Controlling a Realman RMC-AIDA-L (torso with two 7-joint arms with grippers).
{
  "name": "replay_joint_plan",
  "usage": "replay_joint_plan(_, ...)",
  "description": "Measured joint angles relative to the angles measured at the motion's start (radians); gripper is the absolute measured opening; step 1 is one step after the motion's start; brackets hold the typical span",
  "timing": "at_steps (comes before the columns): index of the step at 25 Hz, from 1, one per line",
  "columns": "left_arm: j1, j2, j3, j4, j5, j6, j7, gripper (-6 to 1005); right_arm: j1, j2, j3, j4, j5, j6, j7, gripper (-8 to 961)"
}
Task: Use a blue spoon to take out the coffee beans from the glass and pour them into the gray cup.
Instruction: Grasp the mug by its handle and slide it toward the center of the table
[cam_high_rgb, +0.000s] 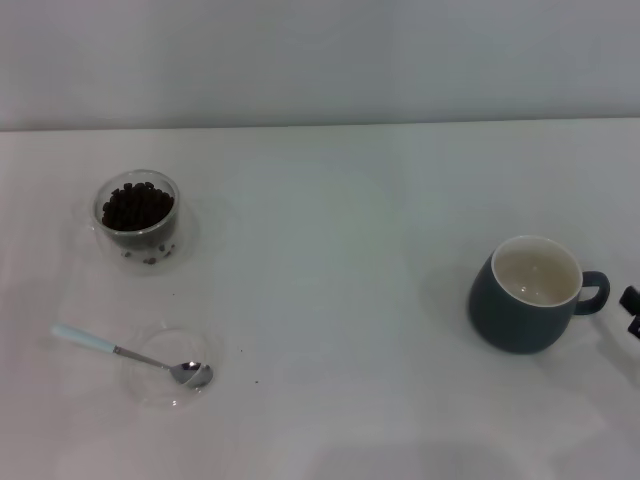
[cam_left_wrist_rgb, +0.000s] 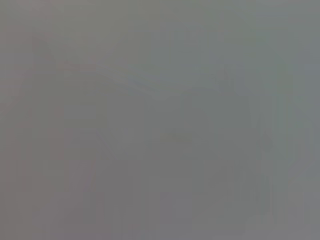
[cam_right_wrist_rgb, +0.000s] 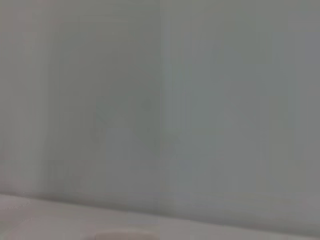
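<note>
- We find the glass (cam_high_rgb: 137, 215) standing upright on the white table (cam_high_rgb: 330, 250), at the robot's far left, filled with the coffee beans (cam_high_rgb: 136, 207) nearly to its rim.
- A few stray beans show low down in the glass, seemingly between its walls.
- The blue spoon (cam_high_rgb: 130, 354) lies nearer the robot, its silver bowl resting in a shallow clear dish (cam_high_rgb: 168, 366) and its pale handle reaching out over the rim to the left.
- The gray cup (cam_high_rgb: 535, 293) stands upright, well apart on the right, handle turned rightward, its cream inside holding nothing visible.
- A dark part of the right gripper (cam_high_rgb: 631, 310) shows at the right edge of the head view, just beside the cup's handle; we cannot tell how its fingers stand.
- The left gripper appears in no view.
- The left wrist view shows only featureless grey surface, the right one a pale wall with a strip of white table below.
</note>
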Motion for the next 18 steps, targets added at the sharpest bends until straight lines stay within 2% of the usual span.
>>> replay_joint_plan(2, 0.0, 0.0, 0.002, 0.0, 0.002, 0.0, 0.0, 874, 0.001, 0.011, -0.001, 0.001, 0.0, 0.027, -0.008, 868)
replay_joint_plan(10, 0.014, -0.002, 0.003, 0.0, 0.0, 0.011, -0.001, 875, 0.013, 0.028, -0.025, -0.003, 0.0, 0.077, -0.022, 868)
replay_joint_plan(18, 0.016, 0.0, 0.004, 0.0, 0.0, 0.015, -0.001, 875, 0.023, 0.037, -0.042, -0.027, 0.0, 0.142, -0.036, 868)
